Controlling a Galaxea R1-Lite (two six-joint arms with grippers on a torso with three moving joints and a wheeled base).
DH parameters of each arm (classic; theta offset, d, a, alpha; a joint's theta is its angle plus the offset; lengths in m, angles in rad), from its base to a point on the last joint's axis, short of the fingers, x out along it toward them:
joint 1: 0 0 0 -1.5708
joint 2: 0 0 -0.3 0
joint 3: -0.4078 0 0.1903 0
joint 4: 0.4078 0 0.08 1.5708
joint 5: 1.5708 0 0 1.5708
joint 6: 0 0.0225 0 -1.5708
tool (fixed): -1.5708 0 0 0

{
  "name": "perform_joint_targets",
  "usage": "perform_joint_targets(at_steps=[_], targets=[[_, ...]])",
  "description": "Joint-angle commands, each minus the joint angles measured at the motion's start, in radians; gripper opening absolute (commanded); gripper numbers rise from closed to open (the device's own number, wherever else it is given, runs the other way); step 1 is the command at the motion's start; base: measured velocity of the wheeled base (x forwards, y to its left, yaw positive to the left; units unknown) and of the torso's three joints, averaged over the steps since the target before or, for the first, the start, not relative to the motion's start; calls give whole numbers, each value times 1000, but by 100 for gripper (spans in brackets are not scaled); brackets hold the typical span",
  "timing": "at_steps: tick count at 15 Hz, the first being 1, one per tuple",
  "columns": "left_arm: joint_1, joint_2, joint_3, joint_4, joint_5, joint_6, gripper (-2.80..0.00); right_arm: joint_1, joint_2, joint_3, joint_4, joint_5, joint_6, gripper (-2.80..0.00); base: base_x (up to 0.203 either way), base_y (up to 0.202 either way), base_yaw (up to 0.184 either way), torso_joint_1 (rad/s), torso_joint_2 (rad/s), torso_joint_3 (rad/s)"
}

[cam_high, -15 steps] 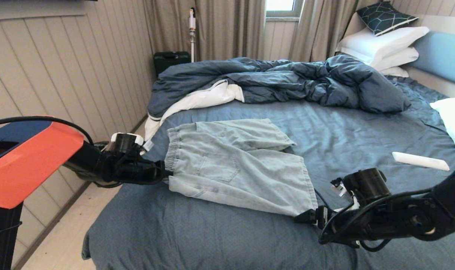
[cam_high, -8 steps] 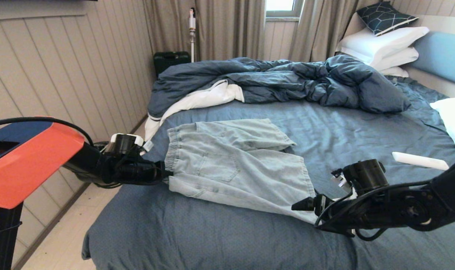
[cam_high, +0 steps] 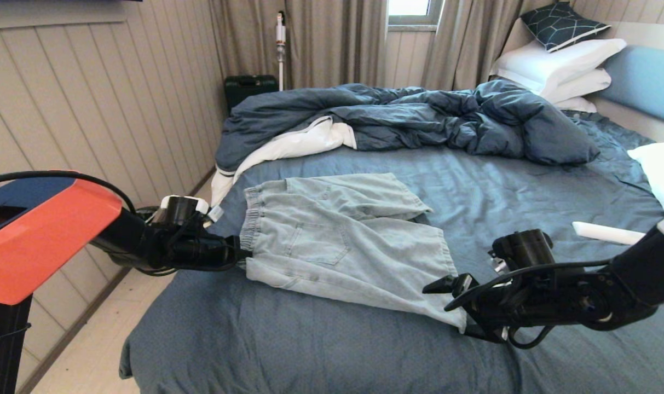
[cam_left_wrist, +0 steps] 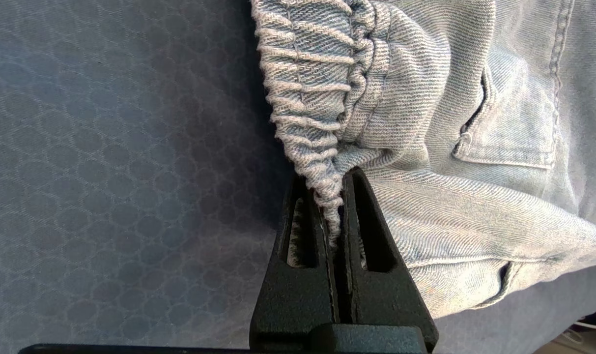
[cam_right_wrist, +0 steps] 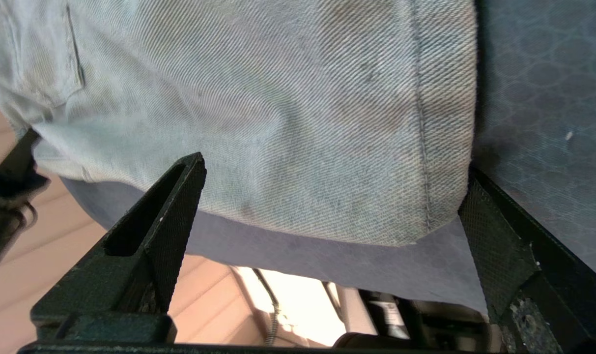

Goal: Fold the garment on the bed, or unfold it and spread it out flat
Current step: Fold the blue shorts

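The garment (cam_high: 337,241) lies spread on the bed (cam_high: 529,191) near its left edge. My left gripper (cam_left_wrist: 334,216) is clamped on its gathered waistband corner, while my right gripper (cam_high: 455,309) gapes wide around the near hem corner.

L hand (cam_high: 238,256) pinches shorts (cam_high: 342,246) waistband on bed (cam_high: 529,186); R hand (cam_high: 446,298) open at hem.

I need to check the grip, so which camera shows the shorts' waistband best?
The left wrist view: the gathered waistband shows large in it, pinched in the left tool. The head view shows it small; the right wrist view shows only the hem.
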Motion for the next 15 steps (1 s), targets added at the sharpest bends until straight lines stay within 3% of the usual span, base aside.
perform_joint_targets(at_steps=[1,9,10,13,15], targets=[[-1,-1,-1,-3,-3,-2,-280,8,-2,-3,-5,-3,10,0,0,0,0,0,0,0],[1,3,0,-29,-1,-1,-280,20,29,-31,-11,-63,3,0,0,0,0,0,0,0],[1,4,1,-29,-1,0,-280,25,27,-30,-9,-63,1,-280,0,0,0,0,0,0],[1,6,0,-29,0,-2,-280,27,23,-16,-11,-58,-10,-280,0,0,0,0,0,0],[1,8,2,-29,0,-2,-280,28,22,2,-10,-54,-59,-280,0,0,0,0,0,0]])
